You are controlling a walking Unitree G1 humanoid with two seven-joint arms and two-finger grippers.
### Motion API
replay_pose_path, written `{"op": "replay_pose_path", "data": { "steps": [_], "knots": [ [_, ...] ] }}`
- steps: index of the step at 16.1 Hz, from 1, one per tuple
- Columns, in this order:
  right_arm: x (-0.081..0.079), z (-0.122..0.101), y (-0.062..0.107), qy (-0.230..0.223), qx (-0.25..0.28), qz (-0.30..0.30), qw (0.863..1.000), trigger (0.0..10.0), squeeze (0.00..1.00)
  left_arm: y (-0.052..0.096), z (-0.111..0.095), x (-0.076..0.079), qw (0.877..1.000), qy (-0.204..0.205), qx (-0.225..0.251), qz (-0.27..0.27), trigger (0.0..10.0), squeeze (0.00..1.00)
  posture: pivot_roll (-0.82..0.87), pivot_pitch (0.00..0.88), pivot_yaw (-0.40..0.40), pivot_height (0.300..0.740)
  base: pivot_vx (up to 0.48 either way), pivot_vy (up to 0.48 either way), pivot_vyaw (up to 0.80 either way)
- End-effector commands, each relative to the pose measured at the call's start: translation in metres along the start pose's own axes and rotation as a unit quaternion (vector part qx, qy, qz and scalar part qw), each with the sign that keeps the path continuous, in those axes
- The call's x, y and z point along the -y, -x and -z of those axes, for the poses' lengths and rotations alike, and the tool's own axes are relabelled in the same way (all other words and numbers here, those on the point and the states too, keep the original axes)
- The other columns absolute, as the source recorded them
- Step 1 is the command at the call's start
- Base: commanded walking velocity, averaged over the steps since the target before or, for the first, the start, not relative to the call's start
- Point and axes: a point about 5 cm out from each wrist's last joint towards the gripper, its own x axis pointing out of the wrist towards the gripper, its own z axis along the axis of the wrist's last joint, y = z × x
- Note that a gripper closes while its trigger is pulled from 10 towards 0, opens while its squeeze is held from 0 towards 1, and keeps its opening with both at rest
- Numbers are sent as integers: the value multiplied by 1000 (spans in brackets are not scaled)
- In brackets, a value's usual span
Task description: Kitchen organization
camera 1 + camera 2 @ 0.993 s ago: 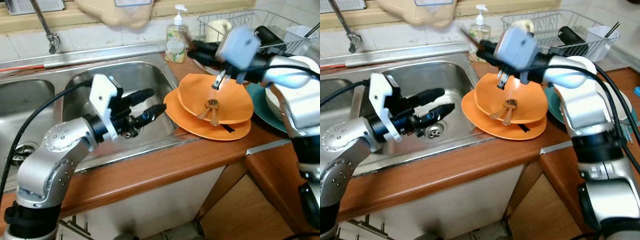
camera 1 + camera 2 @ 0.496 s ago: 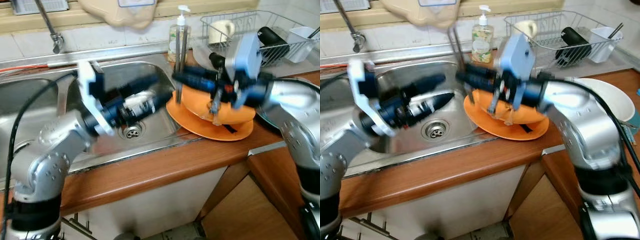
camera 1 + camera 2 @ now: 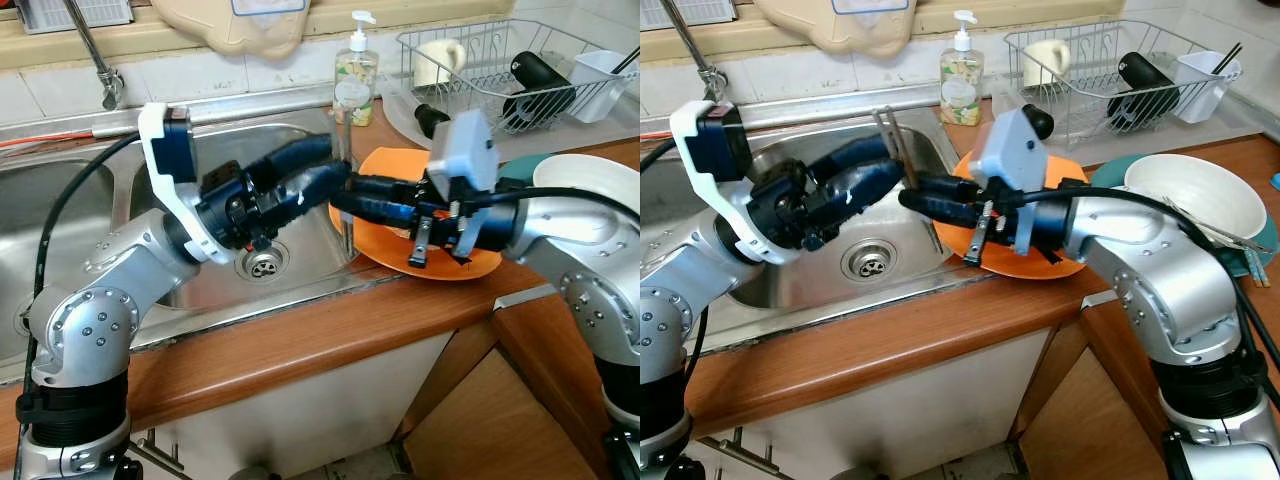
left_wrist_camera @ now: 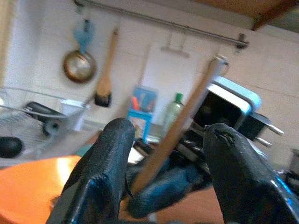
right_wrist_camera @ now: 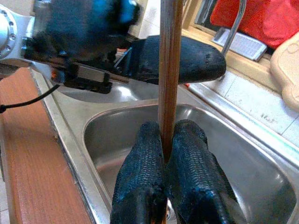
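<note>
My right gripper [image 3: 908, 196] is shut on a pair of long wooden chopsticks, held upright over the sink's right edge. In the right wrist view its fingertips [image 5: 140, 154] pinch the chopsticks [image 5: 169, 70]. My left gripper [image 3: 335, 168] is open, one finger on each side of the same chopsticks just above the right fingers. The left wrist view has the chopsticks [image 4: 180, 123] running between the two spread fingers [image 4: 105, 163]. The chopsticks' lower ends are hidden. Stacked orange plates [image 3: 1045, 266] lie on the counter behind my right arm.
The steel sink basin [image 3: 805, 275] with its drain [image 3: 868, 263] lies below both grippers, the faucet [image 3: 100, 70] at the back. A soap bottle [image 3: 960, 75], a dish rack [image 3: 1110, 60] and a white bowl [image 3: 1195, 190] stand to the right. The wooden counter edge [image 3: 890, 340] runs in front.
My right gripper swung from above the orange plates leftward to the sink edge, carrying the wooden chopsticks. My left gripper rose and came in around the chopsticks.
</note>
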Motion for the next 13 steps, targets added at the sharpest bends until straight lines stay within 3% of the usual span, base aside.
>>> {"op": "replay_pose_path", "data": {
  "steps": [1, 3, 4, 13],
  "knots": [
    [-4, -2, -2, 2, -1, -5, 1000, 0, 0, -1, 2, 4, 1000, 5, -13, 20, 275, 0, -119, 0, 73, 740, 0, 0, 0],
    [-7, -1, -4, 1, -6, -10, 1000, 0, 0, -2, 6, 3, 999, 10, -26, 16, 1137, 0, -123, 0, 73, 740, 0, 0, 0],
    [-8, 0, -4, 2, -8, -12, 1000, 0, 0, -2, 7, 1, 999, 9, -29, 9, 0, 0, -123, 0, 73, 740, 0, 0, 0],
    [-13, 4, -9, -2, -17, -11, 1000, 0, 0, 1, 7, 1, 1000, 11, -18, 10, 0, 0, -122, 0, 70, 740, 0, 0, 0]
  ]
}}
